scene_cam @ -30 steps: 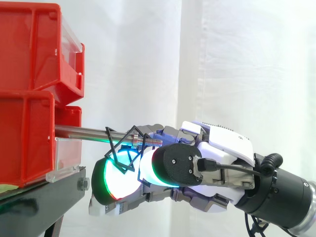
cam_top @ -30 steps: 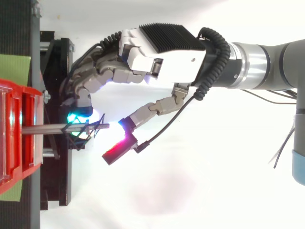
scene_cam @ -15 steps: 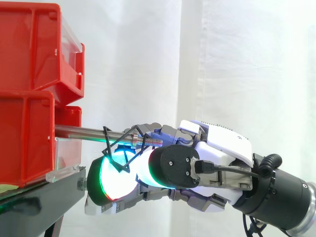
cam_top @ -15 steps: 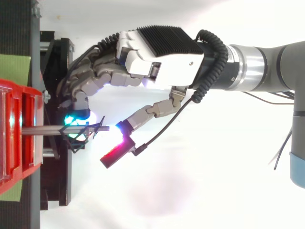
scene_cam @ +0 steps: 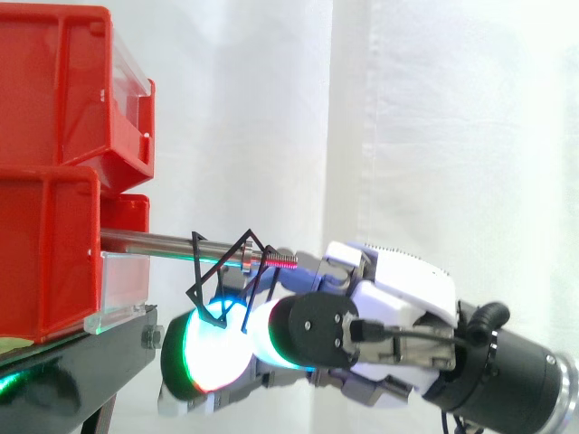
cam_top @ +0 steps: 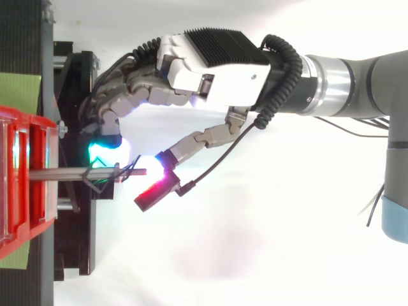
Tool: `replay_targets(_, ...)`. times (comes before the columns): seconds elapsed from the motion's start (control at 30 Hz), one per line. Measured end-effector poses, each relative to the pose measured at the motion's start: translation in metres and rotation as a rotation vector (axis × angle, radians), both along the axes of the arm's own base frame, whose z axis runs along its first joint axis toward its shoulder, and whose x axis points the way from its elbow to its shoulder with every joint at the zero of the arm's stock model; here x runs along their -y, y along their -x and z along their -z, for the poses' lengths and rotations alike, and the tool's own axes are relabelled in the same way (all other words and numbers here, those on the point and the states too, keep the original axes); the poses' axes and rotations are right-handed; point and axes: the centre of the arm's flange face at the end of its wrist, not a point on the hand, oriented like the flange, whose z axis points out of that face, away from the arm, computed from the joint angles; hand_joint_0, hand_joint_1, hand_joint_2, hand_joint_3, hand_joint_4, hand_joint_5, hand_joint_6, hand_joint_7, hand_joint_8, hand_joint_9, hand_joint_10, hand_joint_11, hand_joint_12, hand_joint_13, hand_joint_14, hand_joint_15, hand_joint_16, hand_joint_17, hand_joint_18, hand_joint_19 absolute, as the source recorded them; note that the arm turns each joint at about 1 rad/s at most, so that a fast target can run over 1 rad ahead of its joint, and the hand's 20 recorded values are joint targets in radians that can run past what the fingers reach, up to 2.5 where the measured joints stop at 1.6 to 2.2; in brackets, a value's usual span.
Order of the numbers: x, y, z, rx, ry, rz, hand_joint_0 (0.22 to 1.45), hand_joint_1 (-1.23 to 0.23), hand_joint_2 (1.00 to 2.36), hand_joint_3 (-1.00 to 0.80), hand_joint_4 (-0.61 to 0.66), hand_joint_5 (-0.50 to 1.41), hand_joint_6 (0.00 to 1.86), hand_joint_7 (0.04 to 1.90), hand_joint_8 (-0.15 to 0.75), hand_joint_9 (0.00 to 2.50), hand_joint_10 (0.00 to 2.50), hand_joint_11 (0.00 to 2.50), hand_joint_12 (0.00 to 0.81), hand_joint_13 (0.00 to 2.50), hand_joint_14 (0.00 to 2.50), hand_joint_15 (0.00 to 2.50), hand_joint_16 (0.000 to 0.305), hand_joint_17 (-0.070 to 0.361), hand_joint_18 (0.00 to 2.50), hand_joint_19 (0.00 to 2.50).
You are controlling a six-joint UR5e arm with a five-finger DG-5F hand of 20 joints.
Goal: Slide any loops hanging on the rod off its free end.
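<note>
One black loop (scene_cam: pixel 220 278) hangs on the rod (scene_cam: pixel 154 240) above the robot hand (scene_cam: pixel 398 289).

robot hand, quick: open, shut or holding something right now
Robot hand: cannot be told. It sits just below the free end of the rod, by the black wire loops, but whether it grips them is not clear.

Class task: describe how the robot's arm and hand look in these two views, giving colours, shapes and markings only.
The hand has a white shell topped by a black ribbed block, with grey segmented fingers. Its thick pads glow white with green rims, cyan and red. The arm is grey, with a silver ring and a pale blue cap.
</note>
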Motion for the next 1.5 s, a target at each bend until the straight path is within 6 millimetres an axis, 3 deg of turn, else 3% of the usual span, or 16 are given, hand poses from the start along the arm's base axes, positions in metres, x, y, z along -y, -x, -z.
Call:
replay_targets(0.13, 0.003, -0.007, 0.011, 0.001, -0.038, -0.016, 0.51, -0.65, 1.01, -0.42, 0.11, -0.15, 0.83, 0.87, 0.293, 0.75, 0.02, 0.41, 0.404, 0.64, 0.01, 0.31, 0.058, 0.13, 0.53, 0.36)
replay_targets(0.33, 0.004, -0.011, 0.011, 0.007, -0.053, -0.031, 0.51, -0.64, 1.01, -0.42, 0.1, -0.15, 0.83, 0.86, 0.29, 0.75, 0.01, 0.41, 0.404, 0.64, 0.01, 0.31, 0.058, 0.13, 0.53, 0.36)
replay_targets(0.97, 0.004, -0.017, -0.016, 0.046, 0.0, -0.083, 0.51, -0.64, 1.01, -0.42, 0.11, -0.15, 0.83, 0.86, 0.294, 0.75, 0.01, 0.42, 0.405, 0.65, 0.01, 0.31, 0.058, 0.13, 0.54, 0.36)
replay_targets(1.5, 0.003, -0.015, -0.016, 0.042, 0.014, -0.073, 0.56, -0.7, 1.02, -0.09, 0.05, -0.15, 0.92, 0.97, 0.281, 0.76, 0.02, 0.42, 0.389, 0.65, 0.01, 0.31, 0.055, 0.123, 0.54, 0.36)
